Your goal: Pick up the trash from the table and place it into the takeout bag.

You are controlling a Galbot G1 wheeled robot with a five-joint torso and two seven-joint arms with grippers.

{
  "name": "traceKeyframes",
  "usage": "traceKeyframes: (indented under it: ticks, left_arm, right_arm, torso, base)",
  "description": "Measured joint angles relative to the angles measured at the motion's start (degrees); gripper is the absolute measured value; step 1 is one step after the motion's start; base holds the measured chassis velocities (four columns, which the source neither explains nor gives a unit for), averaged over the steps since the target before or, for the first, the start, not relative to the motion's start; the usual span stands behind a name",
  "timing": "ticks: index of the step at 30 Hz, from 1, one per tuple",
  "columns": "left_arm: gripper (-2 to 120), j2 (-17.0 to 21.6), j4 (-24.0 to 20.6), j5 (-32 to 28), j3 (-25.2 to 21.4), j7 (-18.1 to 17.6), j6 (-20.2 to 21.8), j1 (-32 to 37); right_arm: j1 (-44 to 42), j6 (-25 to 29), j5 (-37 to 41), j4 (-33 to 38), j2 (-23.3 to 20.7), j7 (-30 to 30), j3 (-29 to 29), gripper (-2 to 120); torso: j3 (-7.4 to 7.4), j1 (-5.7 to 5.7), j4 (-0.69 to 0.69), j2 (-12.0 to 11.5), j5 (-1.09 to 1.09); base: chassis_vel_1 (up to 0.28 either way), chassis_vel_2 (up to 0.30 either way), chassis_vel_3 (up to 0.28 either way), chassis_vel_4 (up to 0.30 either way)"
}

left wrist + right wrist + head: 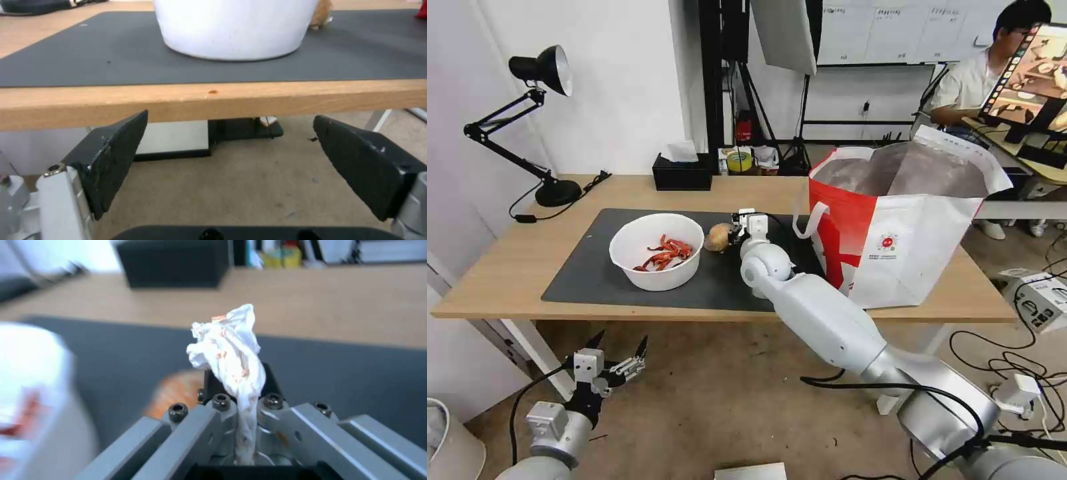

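Note:
My right gripper [746,225] hovers over the dark grey mat [587,280] of the table [507,267], shut on a crumpled white tissue ball [229,350] stained orange. Just beside it lies the tan plastic-wrapped lump [718,237]. To the left of that stands the white round bowl [657,250] with red-orange shells in it. The takeout bag [907,233] stands open on the table's right end, foil lining showing. My left gripper [617,347] hangs open below the table's front edge [222,100], in front of the bowl [236,30].
A black desk lamp [540,120] stands at the table's back left and a black tissue box [682,173] at the back middle. Cables lie on the floor to the right. A white bin [447,433] sits at the lower left.

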Motion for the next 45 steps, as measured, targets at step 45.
traceKeyframes:
  ticks: [45]
  left_arm:
    - [100,-5.38,-5.09,2.59,-4.12,1.1,-1.39,5.24]
  right_arm:
    - [-6.35,-4.2,1.91,35.27,-31.16,7.13,19.53,0]
  torso:
    - [0.0,-0.01,0.0,0.01,0.01]
  base:
    - [0.0,0.0,0.0,0.0]
